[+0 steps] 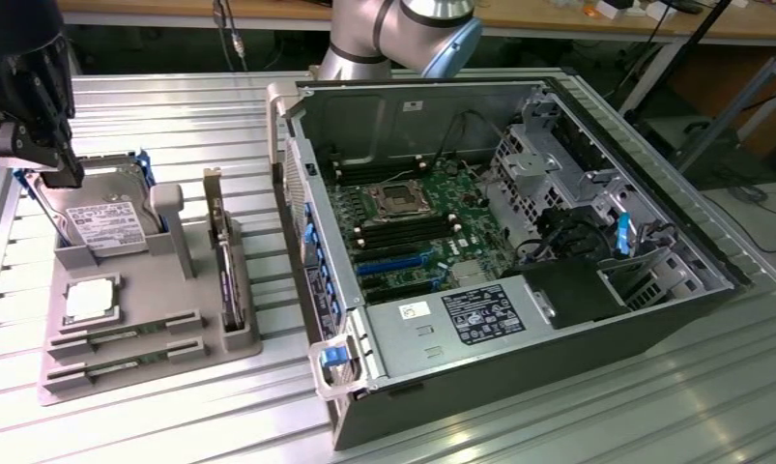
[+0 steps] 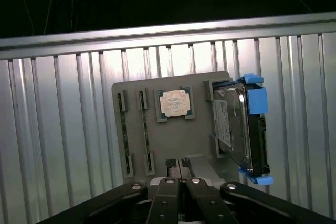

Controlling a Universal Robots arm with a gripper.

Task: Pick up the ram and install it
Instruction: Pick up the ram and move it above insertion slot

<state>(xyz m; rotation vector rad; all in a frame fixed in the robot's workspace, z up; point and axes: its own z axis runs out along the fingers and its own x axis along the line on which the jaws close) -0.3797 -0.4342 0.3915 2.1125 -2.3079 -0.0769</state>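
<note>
A grey holder tray [image 1: 168, 360] on a ribbed metal table [image 1: 594, 416] carries the parts. One ram stick [image 1: 117, 336] lies on edge in a slot beside the square silver processor [image 1: 91, 300]. The second ram stick [image 1: 110, 366] lies parallel in the outermost slot. At the tray's other end a hard drive [image 1: 99, 218] in a blue caddy leans in its cradle. A long expansion card [image 1: 220, 253] stands upright along the tray's side nearest the open computer case [image 1: 697, 266], between the sticks and the case. Inside the case the motherboard [image 1: 414, 227] lies exposed, with a labelled power supply [image 1: 480, 314] below it. The arm's gripper [image 2: 178, 165] hangs above the hard-drive end of the tray. Its fingers [image 2: 169, 167] are pressed together on nothing, well clear of both sticks.
</note>
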